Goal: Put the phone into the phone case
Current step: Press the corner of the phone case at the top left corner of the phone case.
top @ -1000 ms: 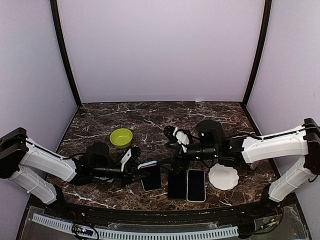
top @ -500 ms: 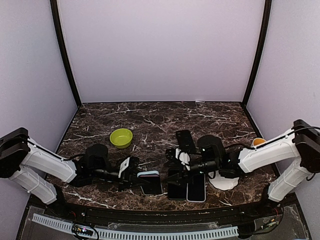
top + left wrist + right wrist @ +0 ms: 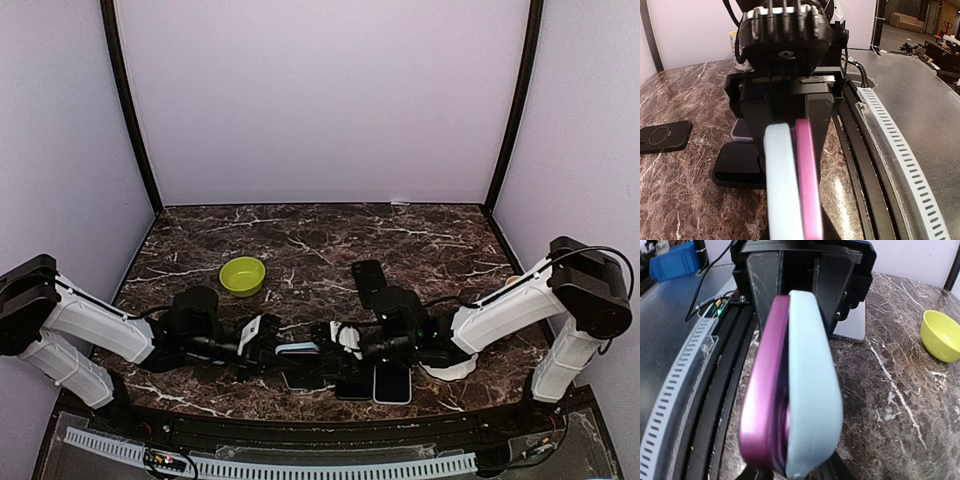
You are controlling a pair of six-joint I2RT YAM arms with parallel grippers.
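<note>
A pink phone [image 3: 808, 185] and a light blue phone case [image 3: 782, 190] are pressed face to face and stand on edge just above the table near its front edge. My left gripper [image 3: 268, 350] is shut on their left end. My right gripper [image 3: 340, 345] meets them from the right, and its black fingers [image 3: 819, 112] are closing on both sides of the far end. In the right wrist view the phone [image 3: 761, 405] and case [image 3: 812, 390] fill the space between my fingers and hide the pads. Phone and case together show as a thin strip [image 3: 300, 349] between the two grippers.
A black phone [image 3: 352, 382] and a white-edged phone [image 3: 392, 385] lie flat just right of the grippers. A black case [image 3: 368, 275] and a green bowl [image 3: 242, 275] sit farther back. A white scalloped disc [image 3: 452, 368] lies to the right. The ridged front rail [image 3: 900, 145] runs close by.
My right arm swung toward the front edge and down onto the free end of the phone and case, its jaws narrowing around them. The left gripper tipped the pair up on edge and kept its hold.
</note>
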